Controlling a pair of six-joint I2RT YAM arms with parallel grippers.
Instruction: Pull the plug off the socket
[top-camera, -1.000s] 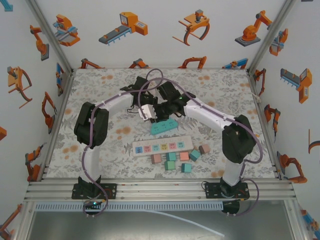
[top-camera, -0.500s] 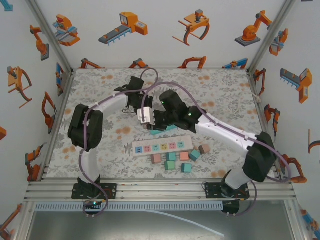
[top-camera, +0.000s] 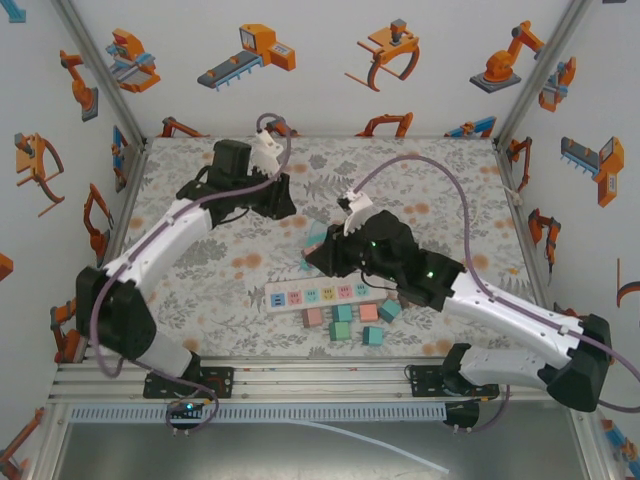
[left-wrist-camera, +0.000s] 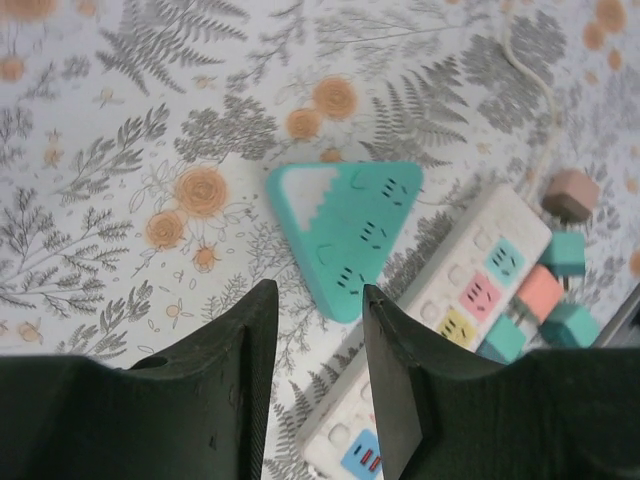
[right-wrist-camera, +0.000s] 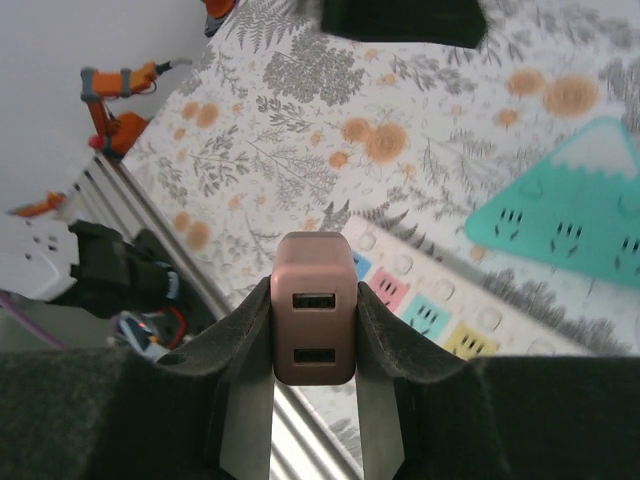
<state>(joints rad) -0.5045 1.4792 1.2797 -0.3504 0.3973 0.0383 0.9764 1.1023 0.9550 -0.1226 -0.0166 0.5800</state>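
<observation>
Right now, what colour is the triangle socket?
The triangle socket is teal, white-tipped; left wrist view.

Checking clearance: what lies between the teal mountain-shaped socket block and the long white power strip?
Bare floral tablecloth; the left wrist view shows the gap between the teal mountain-shaped socket block and white power strip.

A robot lab cell: aluminium frame (top-camera: 102, 70), walls (top-camera: 320, 100) printed with robot-arm drawings, floral tabletop (top-camera: 230, 290).

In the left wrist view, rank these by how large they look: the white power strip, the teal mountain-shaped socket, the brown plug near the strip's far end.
1. white power strip, even though partly hidden
2. teal mountain-shaped socket
3. brown plug, which also lies farthest from the camera
</observation>
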